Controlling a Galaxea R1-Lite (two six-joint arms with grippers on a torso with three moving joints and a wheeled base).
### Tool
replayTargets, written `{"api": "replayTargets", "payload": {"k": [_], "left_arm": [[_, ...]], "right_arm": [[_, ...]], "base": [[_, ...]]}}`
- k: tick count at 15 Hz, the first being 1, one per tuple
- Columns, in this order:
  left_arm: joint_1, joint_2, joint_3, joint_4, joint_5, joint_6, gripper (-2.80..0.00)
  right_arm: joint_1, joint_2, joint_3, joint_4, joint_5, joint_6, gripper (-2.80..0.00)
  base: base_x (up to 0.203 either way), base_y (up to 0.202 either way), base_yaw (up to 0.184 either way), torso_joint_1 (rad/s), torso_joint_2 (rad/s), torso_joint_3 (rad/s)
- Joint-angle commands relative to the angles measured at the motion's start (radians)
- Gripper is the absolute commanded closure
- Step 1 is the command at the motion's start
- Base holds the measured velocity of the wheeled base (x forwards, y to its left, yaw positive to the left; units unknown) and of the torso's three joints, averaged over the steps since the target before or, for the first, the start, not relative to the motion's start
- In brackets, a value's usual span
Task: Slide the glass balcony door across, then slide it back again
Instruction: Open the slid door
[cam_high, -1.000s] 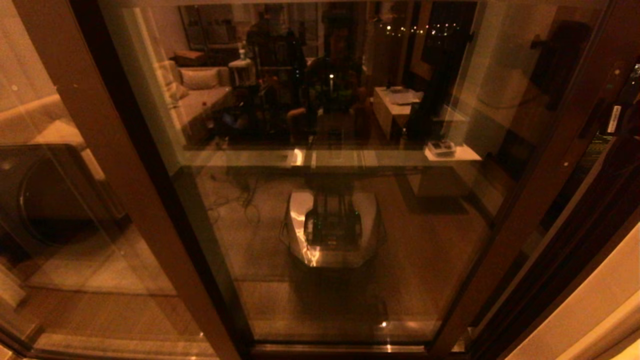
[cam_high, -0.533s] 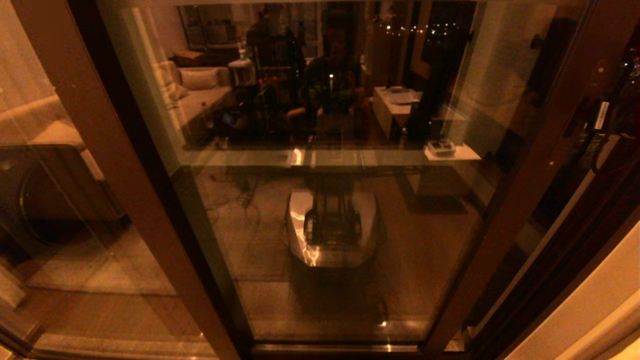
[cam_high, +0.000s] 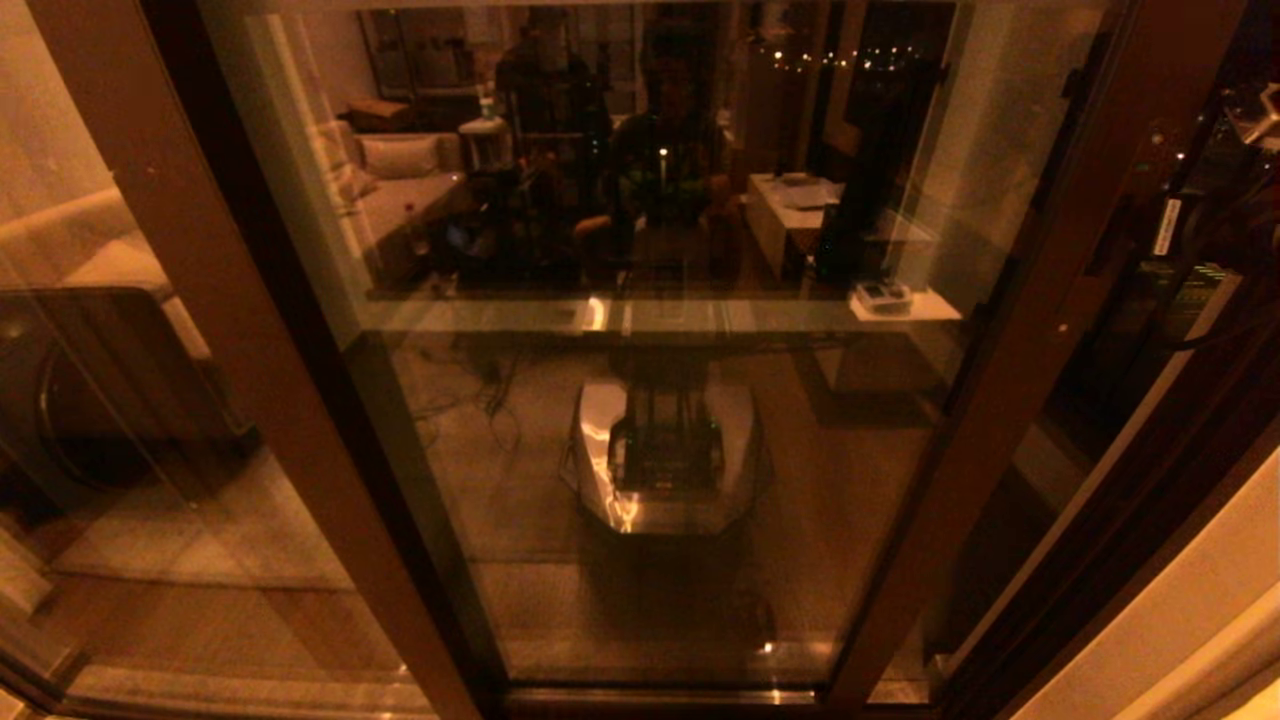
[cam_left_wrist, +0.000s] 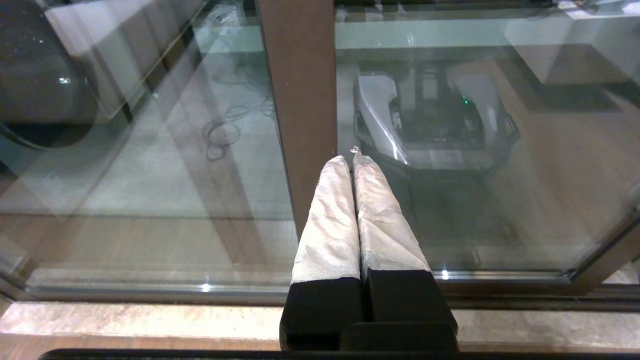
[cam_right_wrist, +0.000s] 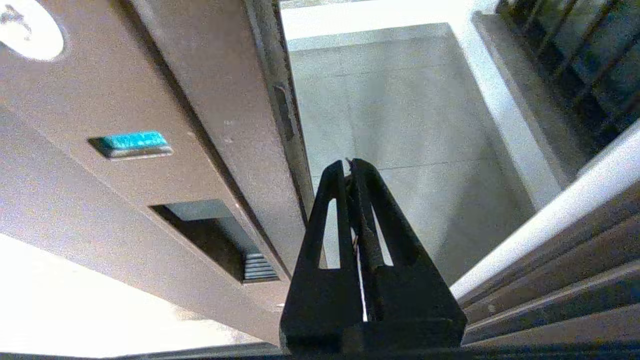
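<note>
open gap (cam_right_wrist: 400, 100) right of door stile (cam_right_wrist: 220, 100)

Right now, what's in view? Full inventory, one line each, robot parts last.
glass balcony door: 1, reflective pane in a dark brown frame, centre of the head view; a gap shows past its right edge.
door stile with recessed handle slot: 1, brown, bearing a small teal label, beside the right gripper.
fixed glass panel: 1, lighter-brown stile, on the robot's left.
balcony floor: 1, pale grey, seen through the gap.
floor track: 1, metallic, along the foot of the glass.
left gripper: 1, fingers wrapped in white, shut, low in front of the fixed panel's stile.
right gripper: 1, black, shut, at the door's open edge.
</note>
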Motion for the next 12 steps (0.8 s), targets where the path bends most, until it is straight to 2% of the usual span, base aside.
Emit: {"api": "replayTargets", "payload": {"k": [1, 12], "left_arm": [[0.001, 0.0, 0.0, 0.0, 0.0, 0.0, 0.0], [0.001, 0.0, 0.0, 0.0, 0.0, 0.0, 0.0]], "right_arm": [[0.007, -0.009, 0.007, 0.001, -0.003, 0.0, 0.0], [0.077, -0.039, 0.035, 0.0, -0.003, 0.024, 0.0]], "base": [[0.0, 0.0, 0.0, 0.0, 0.0, 0.0], [0.0, 0.0, 0.0, 0.0, 0.0, 0.0]]}}
